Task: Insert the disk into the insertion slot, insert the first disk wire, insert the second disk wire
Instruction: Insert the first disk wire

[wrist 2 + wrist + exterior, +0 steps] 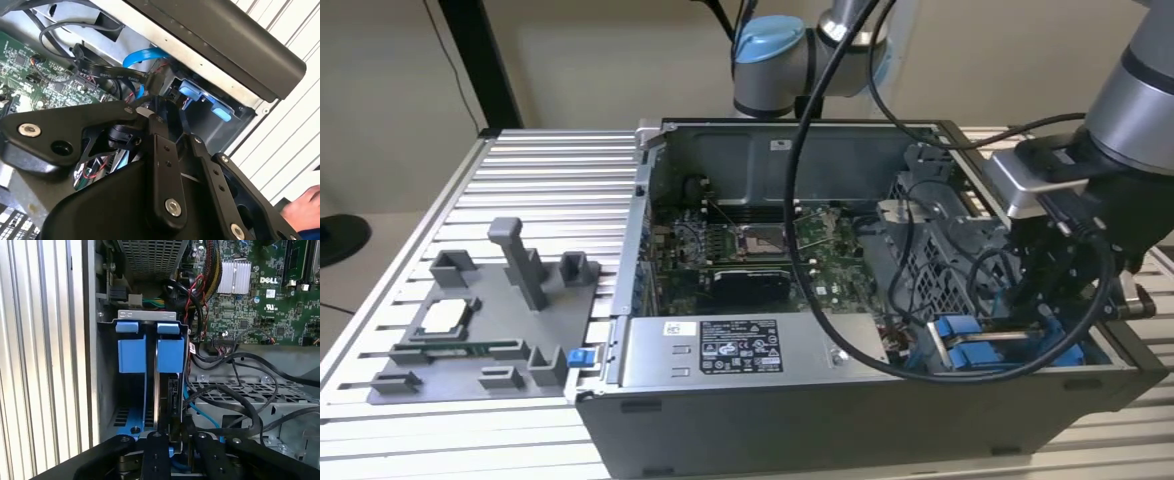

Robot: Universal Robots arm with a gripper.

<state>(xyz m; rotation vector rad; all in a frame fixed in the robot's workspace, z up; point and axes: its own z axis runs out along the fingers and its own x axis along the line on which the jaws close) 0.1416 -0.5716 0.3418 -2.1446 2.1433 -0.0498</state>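
Disk: seated in the slot, in the computer case at its corner on the exterior view's right; blue frame tabs show.
Gripper: low at the disk's end, by a black plug; cannot tell whether open or shut.
Blue wire: loops beside the slot.
Handling: disk likely stiff, dense, shock-sensitive; take it by the blue frame. Plug probably rigid, wires limp.

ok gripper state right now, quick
Black gripper: cannot tell whether open or shut; it reaches down at the grey metal insertion slot with blue plastic rails.
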